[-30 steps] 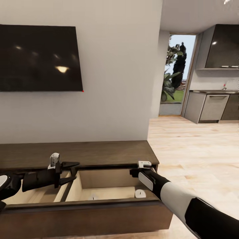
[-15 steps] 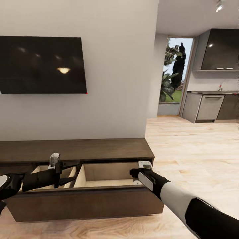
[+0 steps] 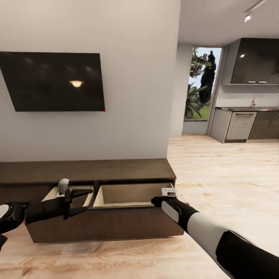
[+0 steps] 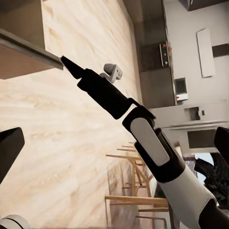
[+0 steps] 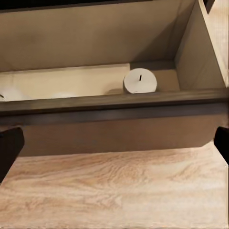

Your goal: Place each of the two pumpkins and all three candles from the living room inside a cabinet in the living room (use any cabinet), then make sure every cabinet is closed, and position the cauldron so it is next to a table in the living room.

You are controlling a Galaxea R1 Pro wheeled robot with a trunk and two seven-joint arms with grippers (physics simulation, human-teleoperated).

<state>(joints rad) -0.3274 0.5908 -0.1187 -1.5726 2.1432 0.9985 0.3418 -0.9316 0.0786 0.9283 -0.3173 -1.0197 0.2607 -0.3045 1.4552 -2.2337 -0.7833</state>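
**Drawer stands open, candle inside, both claws apart**

Far left of the head view: the black left gripper (image 3: 79, 200) is held level in front of the long, low, dark brown wooden cabinet (image 3: 85, 170), its two fingers spread apart with nothing between them. Just behind it the left compartment of the pulled-out drawer is seen, pale wood showing inside.

Centre: the drawer's wide right compartment (image 3: 128, 223) is also open, the shared dark front panel toward the camera. In the right wrist view a short, off-white cylindrical candle (image 5: 140, 81) with a tiny dark wick is seen standing upright on the drawer floor, near the right-hand back corner. A second pale rounded shape (image 5: 7, 92) lies at the left edge of that view; what it is cannot be told.

Right of centre: the right gripper (image 3: 157, 201) is held at the drawer's right front corner. Its dark fingertips are seen at the two opposite lower edges of the right wrist view, so the claw is judged wide open and empty.

Handling, judged: the drawer front is stiff, flat and handleless, likely smooth-running; it is best pushed on its broad face near the middle so it does not skew. The candle is judged light and rigid, with smooth sides that could slip; it could tip if the drawer is closed sharply.

Upper left, a black wall-mounted television (image 3: 54, 81) is noted.
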